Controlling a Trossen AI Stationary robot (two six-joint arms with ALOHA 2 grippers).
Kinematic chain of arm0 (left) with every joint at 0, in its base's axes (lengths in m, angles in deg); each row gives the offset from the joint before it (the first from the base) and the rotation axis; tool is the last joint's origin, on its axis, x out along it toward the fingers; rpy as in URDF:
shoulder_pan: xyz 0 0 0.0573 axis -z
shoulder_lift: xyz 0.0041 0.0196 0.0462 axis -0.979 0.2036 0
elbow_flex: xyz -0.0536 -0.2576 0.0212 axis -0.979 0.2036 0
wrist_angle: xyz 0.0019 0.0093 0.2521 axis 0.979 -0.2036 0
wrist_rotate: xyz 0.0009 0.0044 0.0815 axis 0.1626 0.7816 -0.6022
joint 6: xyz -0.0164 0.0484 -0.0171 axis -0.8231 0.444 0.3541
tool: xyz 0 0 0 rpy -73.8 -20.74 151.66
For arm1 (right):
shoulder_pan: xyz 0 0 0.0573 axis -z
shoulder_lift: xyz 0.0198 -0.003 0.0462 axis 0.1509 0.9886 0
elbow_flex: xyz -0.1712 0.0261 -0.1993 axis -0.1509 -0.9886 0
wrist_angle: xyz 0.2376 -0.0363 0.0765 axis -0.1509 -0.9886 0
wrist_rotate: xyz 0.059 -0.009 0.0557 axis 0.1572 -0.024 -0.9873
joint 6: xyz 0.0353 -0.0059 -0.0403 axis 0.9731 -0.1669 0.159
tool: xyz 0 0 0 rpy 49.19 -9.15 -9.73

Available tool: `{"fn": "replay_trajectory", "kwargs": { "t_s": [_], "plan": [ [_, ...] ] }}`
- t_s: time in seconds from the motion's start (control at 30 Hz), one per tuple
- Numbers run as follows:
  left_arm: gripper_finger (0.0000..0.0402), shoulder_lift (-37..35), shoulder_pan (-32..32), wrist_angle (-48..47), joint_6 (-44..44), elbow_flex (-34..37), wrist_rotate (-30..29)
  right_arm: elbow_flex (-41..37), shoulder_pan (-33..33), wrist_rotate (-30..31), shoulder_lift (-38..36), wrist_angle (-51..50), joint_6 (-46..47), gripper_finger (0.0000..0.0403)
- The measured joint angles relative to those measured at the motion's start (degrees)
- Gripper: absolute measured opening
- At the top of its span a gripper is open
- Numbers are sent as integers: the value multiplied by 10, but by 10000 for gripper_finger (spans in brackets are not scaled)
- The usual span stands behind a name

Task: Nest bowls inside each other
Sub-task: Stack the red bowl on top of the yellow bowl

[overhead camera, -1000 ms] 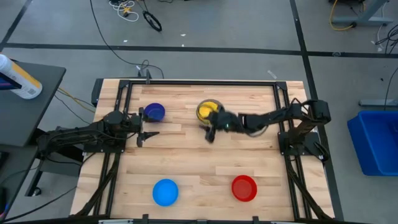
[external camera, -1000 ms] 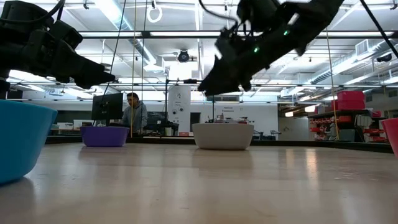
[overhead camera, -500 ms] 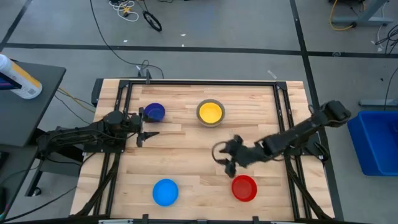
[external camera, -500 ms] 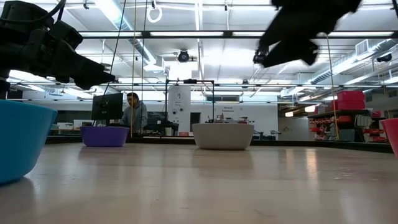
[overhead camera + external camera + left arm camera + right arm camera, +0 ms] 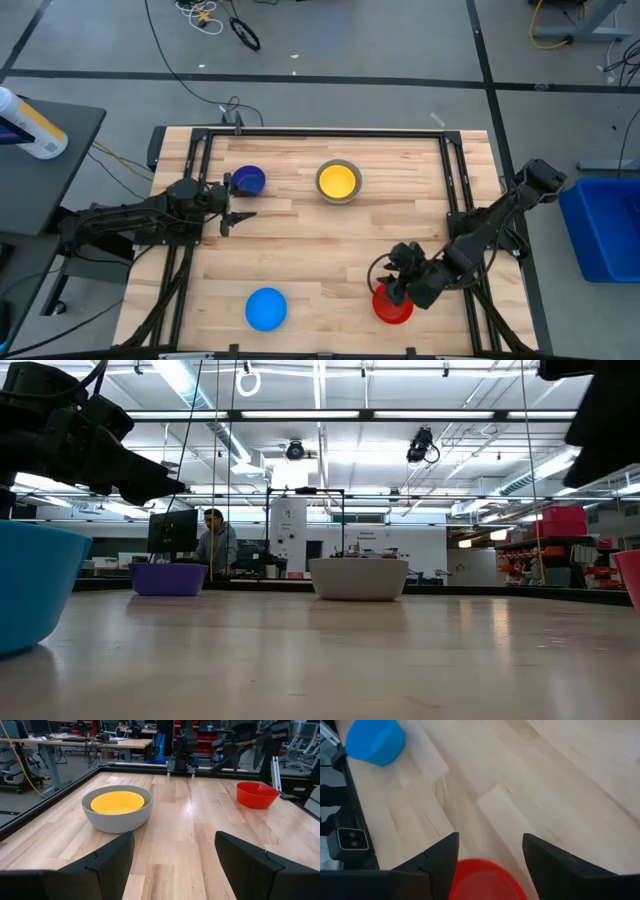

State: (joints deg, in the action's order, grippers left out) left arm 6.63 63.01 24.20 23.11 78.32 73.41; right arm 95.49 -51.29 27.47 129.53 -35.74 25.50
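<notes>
- The right gripper (image 5: 397, 287) hangs over the near-right part of the wooden table (image 5: 300, 250), its fingers spread apart with nothing between them, right at the rim of the small round red plastic bowl (image 5: 393, 303).
- From its own wrist camera the red bowl (image 5: 485, 880) shows between the two dark fingers (image 5: 437, 857), though I can't tell whether they touch it.
- The left gripper (image 5: 232, 203) waits at the table's left side, jaws wide and empty, just beside the small dark blue plastic bowl (image 5: 248, 180).
- The yellow plastic bowl (image 5: 338, 180) already sits inside the slightly larger grey plastic bowl (image 5: 338, 196), at the far middle of the table.
- The light blue plastic bowl (image 5: 266, 308) stands alone near the front edge, well apart from the red one.
- Beyond the table, in the low view, a person (image 5: 215, 545) sits at a desk in the room.
</notes>
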Motion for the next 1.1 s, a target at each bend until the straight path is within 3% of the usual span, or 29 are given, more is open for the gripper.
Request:
{"fn": "replay_trajectory", "kwargs": {
  "t_s": [0.5,1.1],
  "plan": [
    [286,0,0,1,1,0,0,0,-55,-1,5,-55,131,232],
    [286,0,0,2,1,0,0,0,-60,-46,54,-69,166,234]
  ]
}}
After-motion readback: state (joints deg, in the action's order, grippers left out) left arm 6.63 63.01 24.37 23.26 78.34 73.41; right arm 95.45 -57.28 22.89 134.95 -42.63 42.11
